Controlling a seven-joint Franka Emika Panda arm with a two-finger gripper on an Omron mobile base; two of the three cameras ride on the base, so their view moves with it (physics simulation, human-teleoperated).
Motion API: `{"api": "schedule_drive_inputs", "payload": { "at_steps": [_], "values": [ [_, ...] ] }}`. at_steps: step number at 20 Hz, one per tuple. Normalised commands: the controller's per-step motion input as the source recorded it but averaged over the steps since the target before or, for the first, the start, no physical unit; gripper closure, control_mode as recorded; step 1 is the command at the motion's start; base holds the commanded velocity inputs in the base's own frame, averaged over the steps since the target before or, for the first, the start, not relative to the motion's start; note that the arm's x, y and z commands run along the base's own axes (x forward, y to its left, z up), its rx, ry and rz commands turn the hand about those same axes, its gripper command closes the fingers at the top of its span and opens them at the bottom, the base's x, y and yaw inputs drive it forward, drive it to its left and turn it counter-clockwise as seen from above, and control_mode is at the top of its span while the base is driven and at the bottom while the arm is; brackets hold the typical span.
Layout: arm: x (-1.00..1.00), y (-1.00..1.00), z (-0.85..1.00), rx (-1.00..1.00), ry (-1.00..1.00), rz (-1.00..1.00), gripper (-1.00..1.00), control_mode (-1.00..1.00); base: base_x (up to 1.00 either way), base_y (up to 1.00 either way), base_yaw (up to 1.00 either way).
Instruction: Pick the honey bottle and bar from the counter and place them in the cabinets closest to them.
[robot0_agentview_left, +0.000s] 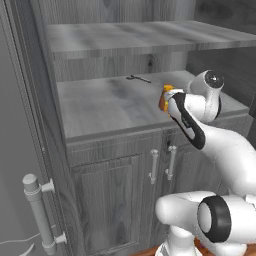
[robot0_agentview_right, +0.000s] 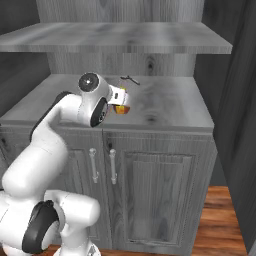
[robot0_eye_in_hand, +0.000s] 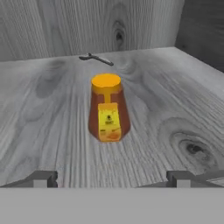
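Note:
The honey bottle (robot0_eye_in_hand: 108, 111), amber with a yellow-orange cap and a yellow label, stands upright on the grey wood cabinet shelf (robot0_eye_in_hand: 175, 100). My gripper (robot0_eye_in_hand: 112, 179) is open, its two fingertips wide apart and a short way in front of the bottle, touching nothing. From the base views the bottle (robot0_agentview_left: 164, 98) (robot0_agentview_right: 121, 109) peeks out from behind my wrist near the shelf's front middle. The bar and the marble counter are out of view.
A thin dark object (robot0_eye_in_hand: 96, 58) lies at the back of the shelf. An upper shelf (robot0_agentview_left: 150, 35) hangs overhead. Below are closed doors with silver handles (robot0_agentview_left: 154, 166). The fridge handle (robot0_agentview_left: 37, 212) is at the left, and a dark side wall (robot0_agentview_right: 235, 100) at the right.

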Motion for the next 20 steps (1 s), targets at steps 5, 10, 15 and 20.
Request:
{"api": "schedule_drive_inputs", "payload": {
  "at_steps": [5, 10, 15, 20],
  "values": [
    [-0.98, 0.03, 0.4, 0.0, -0.04, 0.0, -1.0, -1.0, 0.0, 0.0, 0.0],
    [-0.95, 0.02, 0.33, 0.0, -0.17, 0.0, -1.0, -1.0, 0.0, 0.0, 0.0],
    [-0.77, 0.02, 0.14, 0.0, -0.32, 0.0, -1.0, -1.0, 0.0, 0.0, 0.0],
    [-0.45, -0.12, 0.02, 0.06, -0.2, -0.03, -1.0, -1.0, 0.0, 0.0, 0.0]
  ]
}}
